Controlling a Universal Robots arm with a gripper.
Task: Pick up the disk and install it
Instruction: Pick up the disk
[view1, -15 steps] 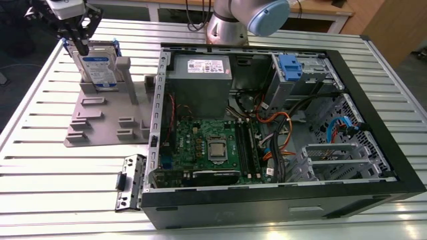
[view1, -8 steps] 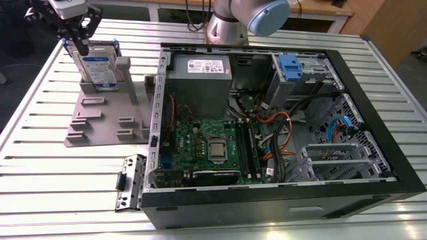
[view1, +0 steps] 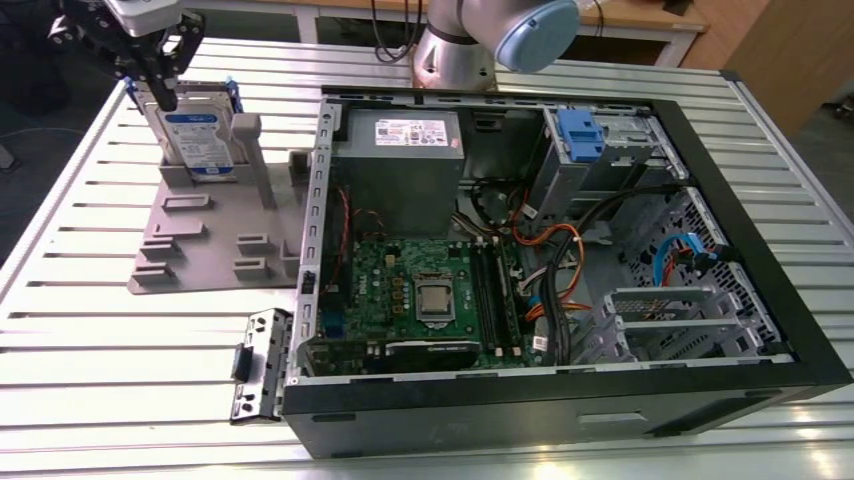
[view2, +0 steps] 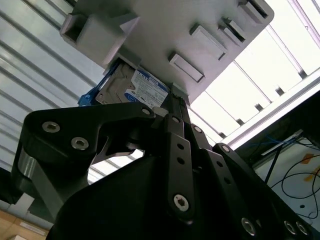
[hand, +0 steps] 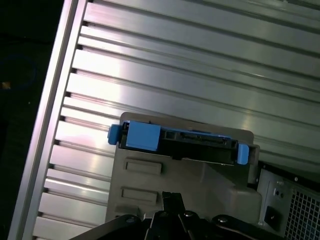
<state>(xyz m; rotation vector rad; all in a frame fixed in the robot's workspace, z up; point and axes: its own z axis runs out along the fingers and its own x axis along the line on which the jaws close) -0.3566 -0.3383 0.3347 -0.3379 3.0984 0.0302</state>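
Observation:
The disk (view1: 195, 135) stands upright on edge in a grey plastic holder (view1: 200, 230) on the slatted table, at the exterior view's far left. It is silver with a white-and-blue label and blue side rails. My gripper (view1: 163, 98) hangs just over the disk's top edge, shut, with nothing held. I cannot tell whether it touches the disk. In the first wrist view the disk's blue-railed top edge (hand: 190, 145) lies beyond my gripper (hand: 170, 197). In the second wrist view the label (view2: 145, 90) shows past the gripper (view2: 172, 100).
An open computer case (view1: 747, 250) lies to the exterior view's right of the holder, with a grey power supply (view1: 400, 150), a motherboard (view1: 427, 295), cables and a blue-latched drive cage (view1: 577, 130). A loose silver bracket (view1: 260, 365) lies by the case's near corner.

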